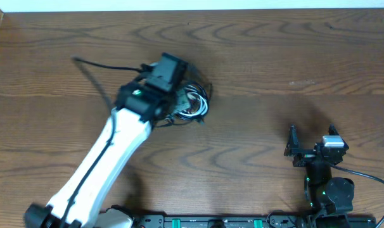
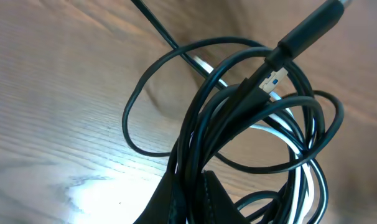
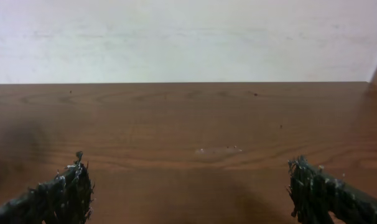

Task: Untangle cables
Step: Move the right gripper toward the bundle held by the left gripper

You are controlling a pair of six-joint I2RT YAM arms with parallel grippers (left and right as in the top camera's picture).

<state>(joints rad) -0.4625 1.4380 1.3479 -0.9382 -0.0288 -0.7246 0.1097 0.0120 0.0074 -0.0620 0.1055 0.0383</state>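
1. At the counter (image 1: 274,57), my left tool (image 1: 178,100) is clenched on the cables (image 1: 197,101), a small looped bundle lying left of centre and toward the far side, seen from overhead.
2. Left wrist view: several thin black cords of the cables (image 2: 198,134) gather and run down into the left tool (image 2: 191,202) at the bottom of the frame, its dark fingers pinched tight around them.
3. A white cord (image 2: 318,186) threads through the black loops on the right side of the bundle (only short stretches of it show between the black ones).
4. A black plug (image 2: 307,31) with a blue insert at its tip points up out of the tangle toward the upper right; one wide loop of cord stands out to the left over the wood.
5. One black strand leaves the bundle and trails off past the top edge of the left wrist view.
6. My right tool (image 1: 313,142) sits well apart from the cables, near the front right edge, released and grasping nothing.
7. Right wrist view: the right tool (image 3: 191,186) has its two fingers spread to either side of the frame, with bare counter (image 3: 195,118) between them and a pale wall (image 3: 188,37) beyond.
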